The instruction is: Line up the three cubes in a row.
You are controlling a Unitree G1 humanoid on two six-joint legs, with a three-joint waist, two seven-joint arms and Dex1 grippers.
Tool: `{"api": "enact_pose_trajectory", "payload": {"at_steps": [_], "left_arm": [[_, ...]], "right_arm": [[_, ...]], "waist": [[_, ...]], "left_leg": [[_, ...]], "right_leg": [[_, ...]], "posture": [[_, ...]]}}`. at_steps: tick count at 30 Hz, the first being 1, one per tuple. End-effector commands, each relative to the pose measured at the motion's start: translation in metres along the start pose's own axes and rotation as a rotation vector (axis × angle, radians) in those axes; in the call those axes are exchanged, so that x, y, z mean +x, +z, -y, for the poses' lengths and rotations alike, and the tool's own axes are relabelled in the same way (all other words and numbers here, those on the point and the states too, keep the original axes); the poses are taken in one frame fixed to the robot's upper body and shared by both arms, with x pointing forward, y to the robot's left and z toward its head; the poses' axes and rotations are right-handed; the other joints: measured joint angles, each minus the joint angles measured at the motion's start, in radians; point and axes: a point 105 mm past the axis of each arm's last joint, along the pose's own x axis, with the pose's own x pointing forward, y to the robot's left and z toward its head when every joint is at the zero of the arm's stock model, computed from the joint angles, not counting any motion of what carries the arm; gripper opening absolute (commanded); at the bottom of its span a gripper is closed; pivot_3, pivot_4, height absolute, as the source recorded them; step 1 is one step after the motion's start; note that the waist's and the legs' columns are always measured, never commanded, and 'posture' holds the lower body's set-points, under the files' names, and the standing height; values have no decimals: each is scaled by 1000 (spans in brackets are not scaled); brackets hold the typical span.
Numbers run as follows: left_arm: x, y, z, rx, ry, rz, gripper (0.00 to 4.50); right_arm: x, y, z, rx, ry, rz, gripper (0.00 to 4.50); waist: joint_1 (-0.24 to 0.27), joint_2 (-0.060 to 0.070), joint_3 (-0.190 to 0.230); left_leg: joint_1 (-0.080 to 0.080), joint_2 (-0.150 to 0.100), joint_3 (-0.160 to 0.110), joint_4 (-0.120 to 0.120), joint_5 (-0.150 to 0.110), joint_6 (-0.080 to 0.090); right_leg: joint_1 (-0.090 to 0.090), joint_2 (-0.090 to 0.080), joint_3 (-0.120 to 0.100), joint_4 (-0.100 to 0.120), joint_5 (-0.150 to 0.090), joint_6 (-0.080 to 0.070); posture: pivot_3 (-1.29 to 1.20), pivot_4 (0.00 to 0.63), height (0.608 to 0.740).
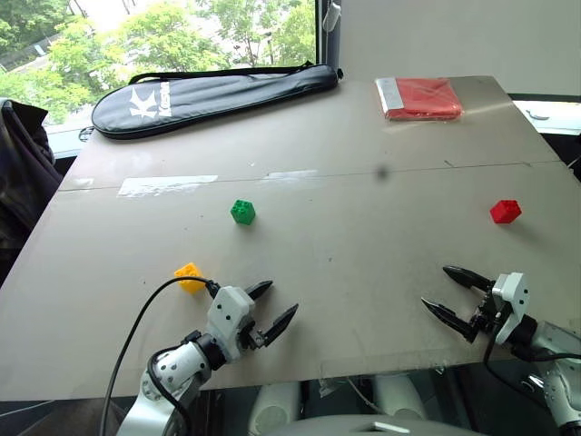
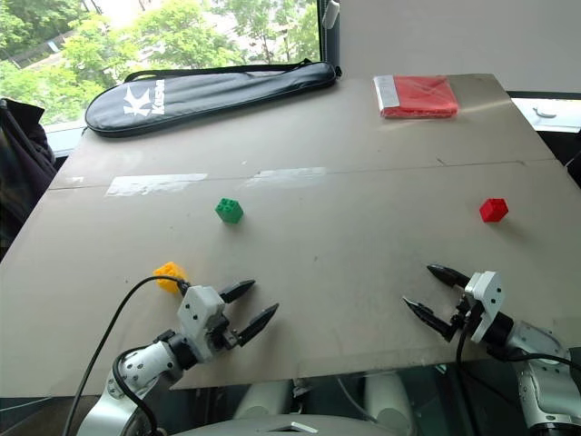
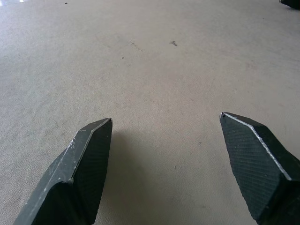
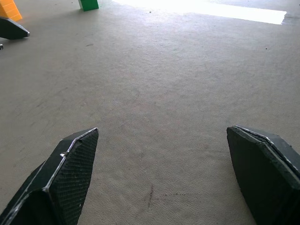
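Three studded cubes lie apart on the grey table point(image 1: 363, 227). The green cube point(image 1: 242, 212) sits left of centre, the red cube point(image 1: 505, 212) far to the right, and the yellow-orange cube point(image 1: 190, 276) at the front left. My left gripper point(image 1: 276, 305) hovers open and empty just right of the yellow-orange cube, near the front edge. At the front right my right gripper point(image 1: 444, 292) is open and empty, well in front of the red cube. The right wrist view catches the yellow-orange cube point(image 4: 9, 9) and the green cube point(image 4: 88, 4) far off.
A black racket bag point(image 1: 213, 94) lies along the table's back left. A flat red packet point(image 1: 419, 97) rests at the back right. A strip of clear tape point(image 1: 168, 184) is stuck behind the green cube. A dark garment point(image 1: 23, 173) hangs off the left side.
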Motion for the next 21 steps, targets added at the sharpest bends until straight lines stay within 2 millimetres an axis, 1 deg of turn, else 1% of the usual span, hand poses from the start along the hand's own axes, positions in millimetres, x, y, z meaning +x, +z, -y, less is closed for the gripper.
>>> {"api": "enact_pose_trajectory", "payload": {"at_steps": [1,3,5,9,16,21], "left_arm": [[1,3,7,-5,-44,1,3708],[1,5,8,1,-58,5,3708],[1,6,9,7,-67,5,3708],[1,7,9,12,-72,3,3708],[0,6,7,21,-70,-1,3708],[1,5,7,21,-73,0,3708]], "right_arm": [[-5,1,5,-29,-50,-6,4500],[-6,-4,11,-57,-102,-35,4500],[-6,-7,12,-47,-122,-51,4500],[-5,-7,13,-43,-120,-57,4500],[-10,-8,15,-20,-106,-68,4500],[-12,-13,17,-7,-112,-101,4500]], "waist": [[0,0,0],[0,0,0],[0,-1,0],[0,-3,-2],[1,-4,-2],[1,-4,-2]], "left_leg": [[0,0,0,0,0,0],[0,0,0,0,0,0],[0,0,0,0,0,0],[0,0,0,0,0,0],[0,0,0,0,0,0],[0,0,0,0,0,0]], "right_leg": [[0,0,0,0,0,0],[0,0,0,0,0,0],[0,0,0,0,0,0],[0,0,0,0,0,0],[0,0,0,0,0,0],[0,0,0,0,0,0]], "posture": [[0,150,740],[0,150,740],[0,150,740],[0,150,740],[0,150,740],[0,150,740]]}}
